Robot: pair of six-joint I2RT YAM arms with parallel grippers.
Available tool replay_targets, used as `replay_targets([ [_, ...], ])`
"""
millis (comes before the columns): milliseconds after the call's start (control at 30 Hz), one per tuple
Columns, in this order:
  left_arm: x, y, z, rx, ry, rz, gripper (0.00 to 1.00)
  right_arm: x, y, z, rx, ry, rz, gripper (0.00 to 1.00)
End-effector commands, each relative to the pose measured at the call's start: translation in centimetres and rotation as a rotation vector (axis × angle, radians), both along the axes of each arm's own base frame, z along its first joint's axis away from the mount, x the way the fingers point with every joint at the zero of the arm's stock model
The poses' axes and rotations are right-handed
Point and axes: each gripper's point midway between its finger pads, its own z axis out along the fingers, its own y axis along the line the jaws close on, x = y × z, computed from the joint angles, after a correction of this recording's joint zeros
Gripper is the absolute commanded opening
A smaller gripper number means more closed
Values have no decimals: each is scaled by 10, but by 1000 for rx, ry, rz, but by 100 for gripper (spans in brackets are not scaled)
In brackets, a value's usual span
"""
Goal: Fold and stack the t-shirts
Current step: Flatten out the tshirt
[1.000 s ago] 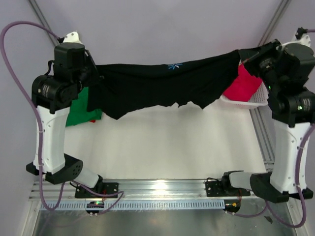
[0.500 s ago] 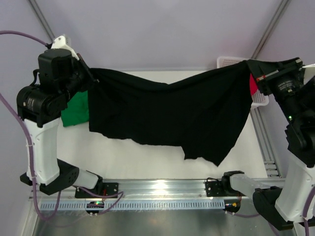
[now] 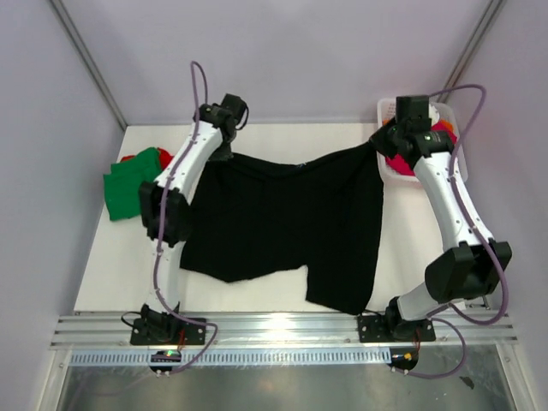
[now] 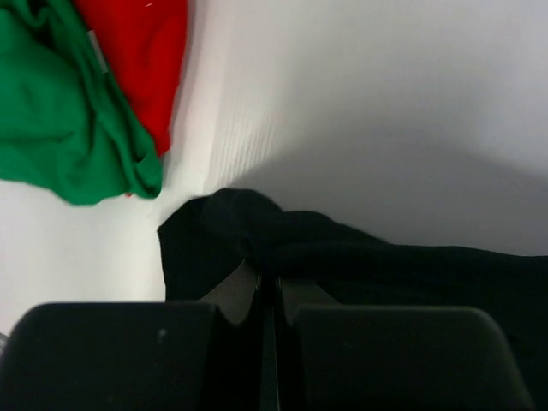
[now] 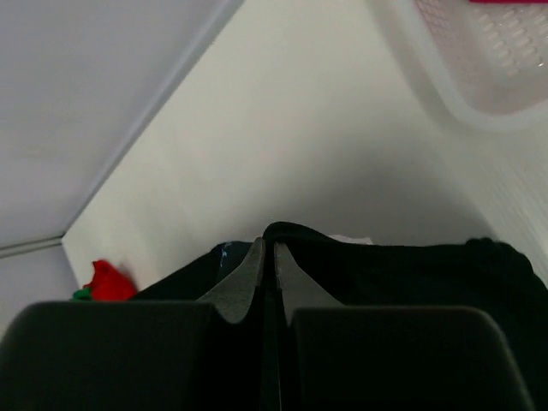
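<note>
The large black t-shirt (image 3: 282, 218) lies spread on the white table, its far edge still lifted at both corners. My left gripper (image 3: 221, 154) is shut on the far left corner, and in the left wrist view its closed jaws (image 4: 267, 272) pinch a bunch of black cloth (image 4: 385, 265). My right gripper (image 3: 381, 147) is shut on the far right corner, its jaws (image 5: 267, 244) clamped over a fold of the black cloth (image 5: 411, 265). A green t-shirt (image 3: 133, 184) lies crumpled at the table's left over a red one (image 3: 128, 158).
The white lattice basket (image 3: 385, 107) stands at the far right corner with red and pink cloth (image 3: 399, 161) in it, close beside my right gripper. The green t-shirt (image 4: 68, 128) and red t-shirt (image 4: 141, 51) lie just left of my left gripper. Walls close in on three sides.
Both arms have come down. The black t-shirt, hanging in the air between them before, now lies spread on the table.
</note>
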Motion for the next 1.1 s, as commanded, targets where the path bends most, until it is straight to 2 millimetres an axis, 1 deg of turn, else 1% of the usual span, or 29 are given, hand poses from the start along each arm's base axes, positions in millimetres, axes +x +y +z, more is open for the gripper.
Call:
replay_targets([
  [0, 39, 7, 9, 68, -108, 14, 0, 32, -6, 15, -66, -143, 11, 3],
  [33, 48, 5, 12, 62, -136, 16, 0, 37, -5, 2, -69, -120, 22, 3],
  [100, 62, 6, 8, 83, -177, 36, 0, 43, -1, -14, -88, -116, 36, 3],
  [133, 65, 6, 6, 81, -189, 43, 0, 44, 0, -19, -89, -113, 35, 3],
  [167, 68, 4, 8, 71, -206, 43, 0, 44, 0, -32, -98, -98, 44, 3],
  [200, 72, -2, 9, 43, -217, 20, 2, 47, 4, -31, -95, -122, 60, 3],
  [233, 73, -7, 8, 21, -216, 2, 13, 48, 8, -34, -93, -128, 82, 3],
  [267, 73, -11, 9, 4, -215, -13, 34, 49, 10, -40, -111, -125, 117, 11],
  [300, 73, -12, 8, -3, -211, -24, 75, 49, 12, -43, -121, -113, 127, 29],
  [333, 70, -12, 12, -15, -217, -18, 85, 47, 16, -46, -137, -103, 137, 39],
  [367, 68, -13, 13, -21, -217, -16, 93, 47, 18, -48, -157, -97, 145, 44],
  [400, 66, -12, 10, -17, -205, -16, 99, 45, 18, -48, -192, -97, 163, 44],
  [433, 63, -10, 17, -16, -214, -15, 99, 43, 21, -47, -220, -102, 163, 45],
  [467, 61, -8, 20, -9, -217, -14, 99, 39, 22, -51, -241, -99, 168, 46],
  [500, 57, -5, 19, 1, -209, -15, 99, 38, 22, -43, -276, -132, 173, 47],
  [533, 54, -2, 25, 9, -212, -14, 99, 37, 19, -42, -303, -140, 155, 47],
  [567, 51, 0, 27, 21, -208, -15, 99, 33, 22, -45, -314, -139, 167, 47],
  [633, 44, 2, 29, 23, -196, -17, 99, 31, 22, -43, -325, -155, 168, 47],
  [700, 28, 0, 40, -19, -179, -29, 99, 27, 23, -48, -325, -143, 178, 47],
  [733, 26, 0, 36, -15, -168, -31, 99, 26, 22, -48, -326, -141, 179, 47],
  [767, 18, 1, 46, -32, -177, -30, 99, 23, 24, -50, -321, -133, 191, 47],
  [800, 10, 0, 42, -35, -156, -40, 99, 18, 26, -53, -319, -116, 202, 47],
  [833, 5, -3, 44, -43, -156, -48, 99, 14, 27, -54, -312, -106, 207, 47],
  [867, -2, -6, 45, -60, -151, -58, 99, 6, 31, -56, -300, -86, 234, 47],
  [900, -15, -10, 46, -89, -137, -68, 99, 1, 35, -58, -298, -74, 250, 47],
  [967, -28, -15, 43, -110, -115, -69, 99, -14, 42, -64, -280, -35, 279, 47],
  [1000, -40, -17, 32, -109, -74, -63, 99, -20, 47, -68, -265, -19, 300, 47],
  [1033, -45, -17, 24, -105, -53, -57, 99, -26, 53, -71, -252, -4, 317, 47],
  [1067, -52, -17, 14, -101, -25, -45, 99, -37, 56, -83, -235, 40, 327, 47],
])
